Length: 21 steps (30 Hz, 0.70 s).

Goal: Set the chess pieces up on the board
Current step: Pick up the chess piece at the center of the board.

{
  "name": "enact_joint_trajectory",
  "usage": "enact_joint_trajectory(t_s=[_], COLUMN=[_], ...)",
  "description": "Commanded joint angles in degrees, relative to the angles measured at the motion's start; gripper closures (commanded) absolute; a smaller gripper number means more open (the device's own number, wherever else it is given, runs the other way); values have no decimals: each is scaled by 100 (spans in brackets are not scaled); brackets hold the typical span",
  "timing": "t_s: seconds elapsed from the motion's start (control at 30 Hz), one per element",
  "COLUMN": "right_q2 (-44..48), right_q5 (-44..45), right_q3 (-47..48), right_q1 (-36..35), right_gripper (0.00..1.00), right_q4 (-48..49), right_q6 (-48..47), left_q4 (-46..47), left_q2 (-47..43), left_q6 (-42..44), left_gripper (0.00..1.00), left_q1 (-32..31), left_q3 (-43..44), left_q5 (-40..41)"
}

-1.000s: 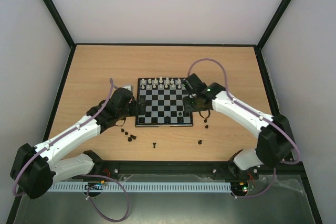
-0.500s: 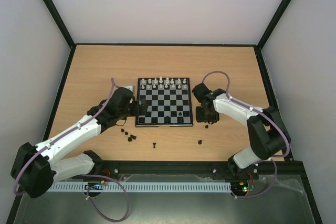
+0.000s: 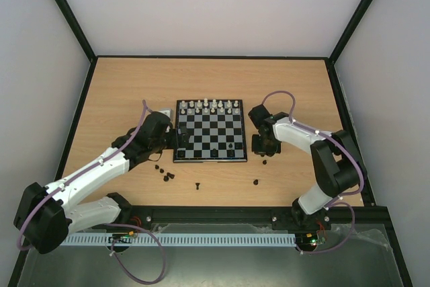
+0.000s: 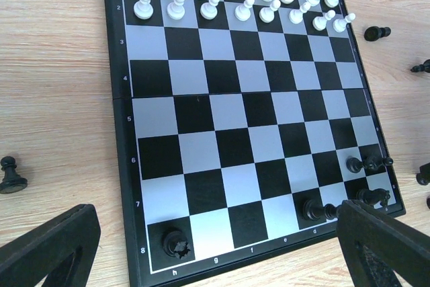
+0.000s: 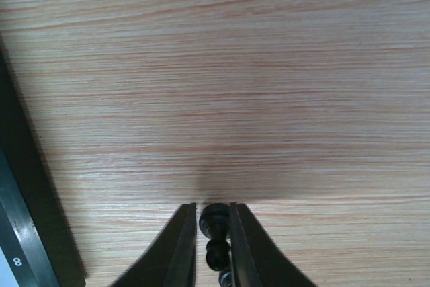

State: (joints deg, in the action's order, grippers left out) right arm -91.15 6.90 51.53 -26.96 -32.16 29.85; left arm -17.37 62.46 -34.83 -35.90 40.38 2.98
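Note:
The board (image 3: 180, 132) lies mid-table, with white chess pieces (image 3: 209, 106) in two rows on its far side. In the left wrist view the board (image 4: 124, 166) carries a black rook (image 4: 176, 243) on h8 and a few black pieces (image 4: 312, 208) near the d to a files. My left gripper (image 3: 176, 139) is open and empty at the board's left edge, its fingers (image 4: 54, 247) wide apart. My right gripper (image 3: 262, 147) is low on the table right of the board. Its fingers (image 5: 185, 233) are closed around a black piece (image 5: 215, 220) lying on the wood.
Loose black pieces lie on the wood in front of the board (image 3: 164, 173), (image 3: 197, 185), (image 3: 256, 181), one left of it (image 4: 10, 174) and some beyond its right side (image 4: 376, 32). A small white part of my left wrist shows at the board's far left corner. White walls frame the table.
My right arm has swung off the board's right edge down to the table beside it, over a black piece. The left arm has not moved.

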Motion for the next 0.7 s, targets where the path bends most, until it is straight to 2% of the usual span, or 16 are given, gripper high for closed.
enact_joint_trajectory(t_s=[0.0,0.1,0.33,0.5,0.67], right_q2=[-66,10,235,296,-27], right_q5=[-71,-110,-141,-47,-75], right_q3=[-33,-11,216,977,1993], right_q1=[33,33,26,-90,-437], right_gripper=[90,96,99,99,99], right_q4=[-104,-149,-408,-851,-1229], right_q6=[-53,-51,-133,-227,-313], left_q4=[111,103,94,60,-19], left_q2=[21,21,47,23,-63], left_q6=[80,77,67,49,25], left_gripper=[0,1,1,1,1], left_q1=[56,55,61,66,94], left_q3=[-109,-108,-109,-98,-91], left_q5=[-35,-26,-5,59,152])
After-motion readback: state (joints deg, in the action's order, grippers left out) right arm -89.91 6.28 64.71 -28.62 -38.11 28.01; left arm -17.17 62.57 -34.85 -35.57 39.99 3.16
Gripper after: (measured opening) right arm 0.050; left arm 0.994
